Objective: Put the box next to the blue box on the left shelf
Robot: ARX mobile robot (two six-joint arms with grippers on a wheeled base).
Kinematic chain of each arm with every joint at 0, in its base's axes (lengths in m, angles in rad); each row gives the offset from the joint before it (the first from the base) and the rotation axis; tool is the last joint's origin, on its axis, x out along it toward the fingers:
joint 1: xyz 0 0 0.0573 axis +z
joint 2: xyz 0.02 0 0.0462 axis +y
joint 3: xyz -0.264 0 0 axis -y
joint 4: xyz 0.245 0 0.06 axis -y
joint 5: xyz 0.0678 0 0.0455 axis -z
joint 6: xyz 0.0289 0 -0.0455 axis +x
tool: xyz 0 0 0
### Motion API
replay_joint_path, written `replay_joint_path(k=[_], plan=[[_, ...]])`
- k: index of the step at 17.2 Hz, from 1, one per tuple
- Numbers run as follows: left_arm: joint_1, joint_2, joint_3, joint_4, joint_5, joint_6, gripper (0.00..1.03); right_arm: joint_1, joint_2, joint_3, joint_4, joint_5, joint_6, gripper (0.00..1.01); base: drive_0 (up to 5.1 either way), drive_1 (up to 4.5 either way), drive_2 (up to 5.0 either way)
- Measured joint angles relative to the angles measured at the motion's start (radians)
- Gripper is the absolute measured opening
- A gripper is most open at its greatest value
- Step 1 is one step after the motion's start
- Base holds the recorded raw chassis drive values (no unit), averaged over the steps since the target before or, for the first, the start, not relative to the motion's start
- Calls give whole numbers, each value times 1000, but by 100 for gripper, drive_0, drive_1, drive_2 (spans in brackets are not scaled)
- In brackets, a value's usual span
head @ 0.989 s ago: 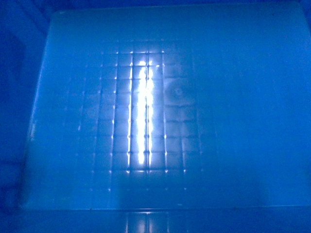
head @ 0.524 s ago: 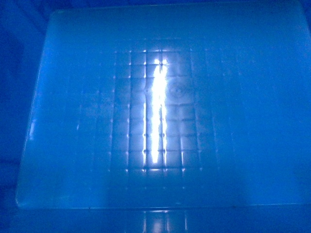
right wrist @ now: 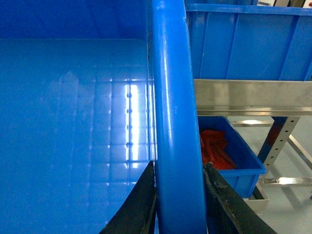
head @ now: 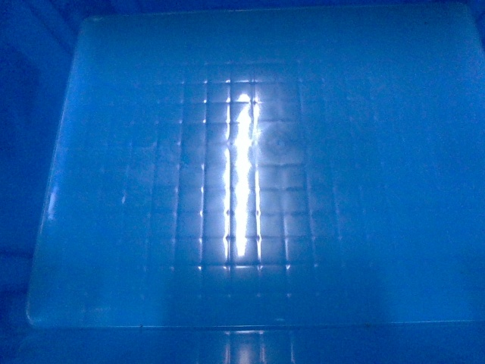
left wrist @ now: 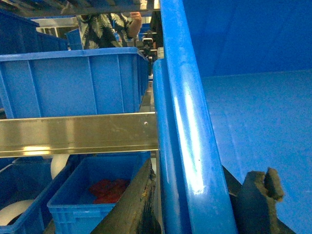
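Observation:
The box [head: 356, 189], a large blue crate, fills the head view; only its grid floor with a bright light streak shows there. My left gripper [left wrist: 195, 207] is shut on its thick left rim [left wrist: 187, 122], one finger outside and one inside. My right gripper [right wrist: 179, 209] is shut on the right rim [right wrist: 173, 97], with a dark finger on either side. Another blue box [left wrist: 73, 80] stands on the shelf to the left, just beyond the held rim. Neither gripper shows in the head view.
A steel shelf rail [left wrist: 73, 134] runs under the shelf box. Below it sit a smaller blue crate with red contents [left wrist: 97, 187] and a white round object [left wrist: 61, 165]. On the right are another blue crate [right wrist: 248, 39], a steel rail [right wrist: 253, 97] and a crate with orange contents [right wrist: 229, 163].
In the head view the light streak and grid on the box floor have drifted a little to the right, and the box's near-left corner has sunk slightly.

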State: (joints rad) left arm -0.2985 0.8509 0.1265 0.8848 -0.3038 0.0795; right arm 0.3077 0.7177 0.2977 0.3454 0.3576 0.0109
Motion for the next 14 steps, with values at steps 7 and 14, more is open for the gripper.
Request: replay_joint_path(k=[7,14], plan=[[0,0,0,3,0,0,31,0,0,0,2,2,0,21,0,0,0],[0,0,0,0,0,0,31,0,0,0,0,2,0,21,0,0,0]])
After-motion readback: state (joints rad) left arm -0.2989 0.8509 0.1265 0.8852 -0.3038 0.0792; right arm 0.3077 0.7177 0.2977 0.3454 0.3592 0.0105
